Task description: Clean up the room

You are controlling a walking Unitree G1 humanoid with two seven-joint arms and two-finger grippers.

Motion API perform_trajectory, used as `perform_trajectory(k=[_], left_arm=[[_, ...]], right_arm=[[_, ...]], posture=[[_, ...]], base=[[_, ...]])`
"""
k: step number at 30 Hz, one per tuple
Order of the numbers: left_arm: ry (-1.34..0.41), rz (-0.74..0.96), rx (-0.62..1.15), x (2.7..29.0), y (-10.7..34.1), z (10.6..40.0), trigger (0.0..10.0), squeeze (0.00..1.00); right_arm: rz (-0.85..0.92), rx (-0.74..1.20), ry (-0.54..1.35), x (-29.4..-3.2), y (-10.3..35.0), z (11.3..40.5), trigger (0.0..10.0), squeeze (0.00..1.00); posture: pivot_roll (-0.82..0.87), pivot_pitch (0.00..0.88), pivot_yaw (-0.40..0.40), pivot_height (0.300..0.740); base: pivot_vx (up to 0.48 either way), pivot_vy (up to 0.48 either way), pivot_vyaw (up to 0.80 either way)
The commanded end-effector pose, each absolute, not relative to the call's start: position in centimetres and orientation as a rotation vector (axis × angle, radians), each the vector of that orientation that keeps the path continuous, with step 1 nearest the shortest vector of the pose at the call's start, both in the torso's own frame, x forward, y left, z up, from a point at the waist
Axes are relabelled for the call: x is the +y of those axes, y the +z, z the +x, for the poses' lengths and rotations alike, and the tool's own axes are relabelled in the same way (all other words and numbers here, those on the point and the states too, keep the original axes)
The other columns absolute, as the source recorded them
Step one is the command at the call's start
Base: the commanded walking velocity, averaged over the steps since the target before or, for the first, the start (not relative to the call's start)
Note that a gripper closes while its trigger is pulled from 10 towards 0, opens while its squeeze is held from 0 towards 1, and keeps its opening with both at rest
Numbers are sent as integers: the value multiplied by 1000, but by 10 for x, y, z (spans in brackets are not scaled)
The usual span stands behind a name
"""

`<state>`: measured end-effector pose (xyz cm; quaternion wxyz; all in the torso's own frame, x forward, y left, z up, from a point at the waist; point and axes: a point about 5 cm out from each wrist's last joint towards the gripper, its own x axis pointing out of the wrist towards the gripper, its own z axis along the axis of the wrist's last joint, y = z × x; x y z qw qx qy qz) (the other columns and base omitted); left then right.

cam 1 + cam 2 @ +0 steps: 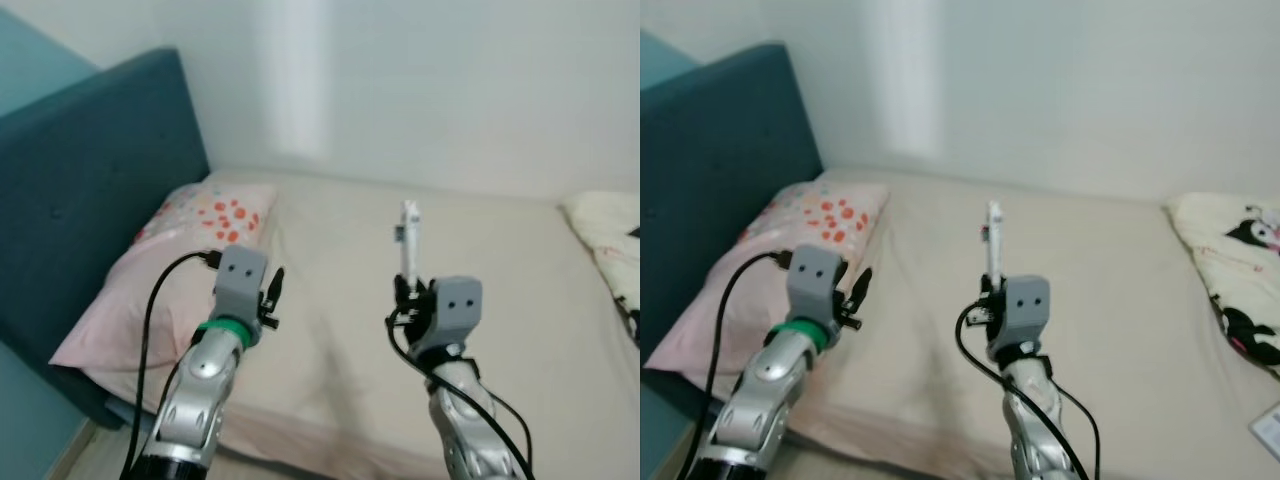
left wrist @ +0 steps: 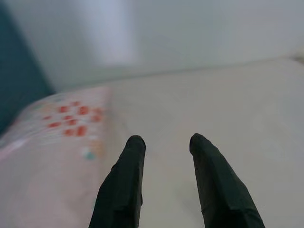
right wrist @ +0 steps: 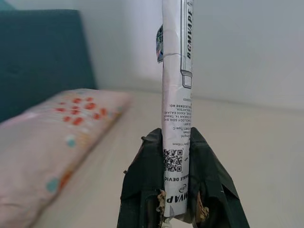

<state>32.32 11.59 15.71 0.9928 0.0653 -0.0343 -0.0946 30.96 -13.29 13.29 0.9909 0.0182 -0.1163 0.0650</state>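
1. Headboard [image 1: 80, 190], far left: teal, upholstered, upright against wall.
2. Pillow [image 1: 170, 270]: pale pink w/ red-orange dot print, lying at head of bed, touching headboard.
3. Left gripper [image 2: 164, 156]: raised over mattress edge just beside pillow. Fingers [image 2: 124, 183] parted w/ a clear gap, nothing betw. them. Moving.
4. Bed [image 1: 340, 230], ctr: bare beige sheet, flat, runs back to white wall.
5. Right gripper [image 3: 176, 156]: held up over front part of bed, fingers clamped tight on item 6, one each side.
6. Wrapper [image 3: 176, 90], the clean-up item: long narrow white packet, printed text + QR code, standing upright out of the fingertips. Gripped at its lower end; most of its length is free above. Not touching bed.
7. Blanket [image 1: 1230, 270], far right: cream w/ black cartoon figures, bunched on mattress, well apart from both grippers.

Handling note (judgement): step in hand looks like carrying the wrapper off to a bin; no bin in view. Packet is light and thin, held low, so it may pivot or slip. Keep the clamp firm, wrist steady and upright, no fast swings while turning. Keep free left arm clear of pillow.
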Motion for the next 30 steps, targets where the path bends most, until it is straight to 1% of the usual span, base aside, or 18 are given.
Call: perform_trajectory(k=[1,23,28,30], left_arm=[[-195,131,-49,117,152,322,10000,0],[-189,136,-52,120,153,323,10000,0],[-188,138,-49,120,152,323,10000,0],[-188,138,-48,121,152,323,10000,0]], right_arm=[[40,-215,123,-134,129,308,10000,0],[71,-195,137,-125,127,310,10000,0],[30,-194,154,-122,127,312,10000,0],[25,-192,156,-121,127,313,10000,0]], posture=[[-106,7,71,740],[-95,6,76,740],[-94,5,78,740],[-94,5,78,740]], base=[[-322,0,0],[-321,0,0],[-310,0,0],[0,0,0]])
